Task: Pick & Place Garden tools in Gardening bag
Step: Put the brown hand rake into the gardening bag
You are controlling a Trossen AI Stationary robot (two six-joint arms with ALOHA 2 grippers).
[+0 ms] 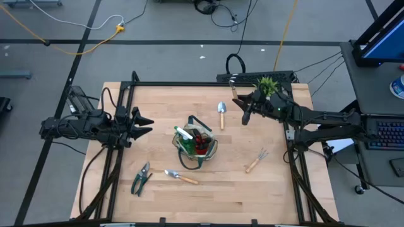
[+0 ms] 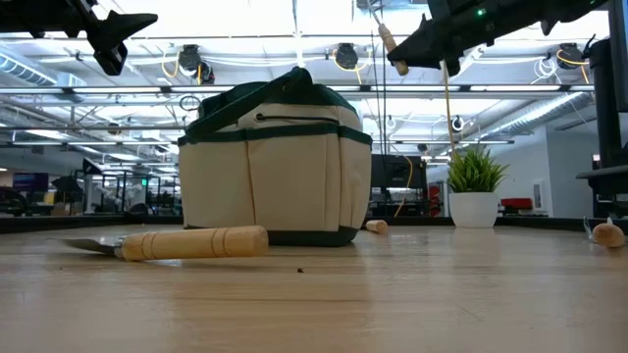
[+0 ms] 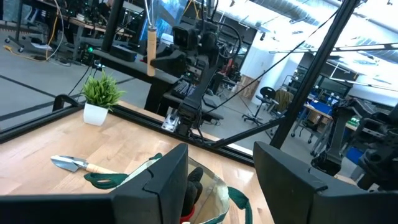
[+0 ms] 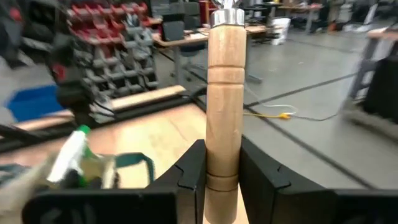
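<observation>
Above the table's far right, my right gripper (image 4: pixel 222 168) clamps a wooden-handled trowel (image 4: pixel 224 93). Left gripper (image 1: pixel 144 124) hangs open, empty, beside the gardening bag (image 1: pixel 197 144).

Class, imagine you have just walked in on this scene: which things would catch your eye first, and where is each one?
The khaki gardening bag sits mid-table, a spray bottle and a red-and-black glove poking out of it. Above the table's far right, the right pincer clamps a wooden-handled tool in the air, beside a small potted plant. The left pincer hangs open at the left.
</observation>
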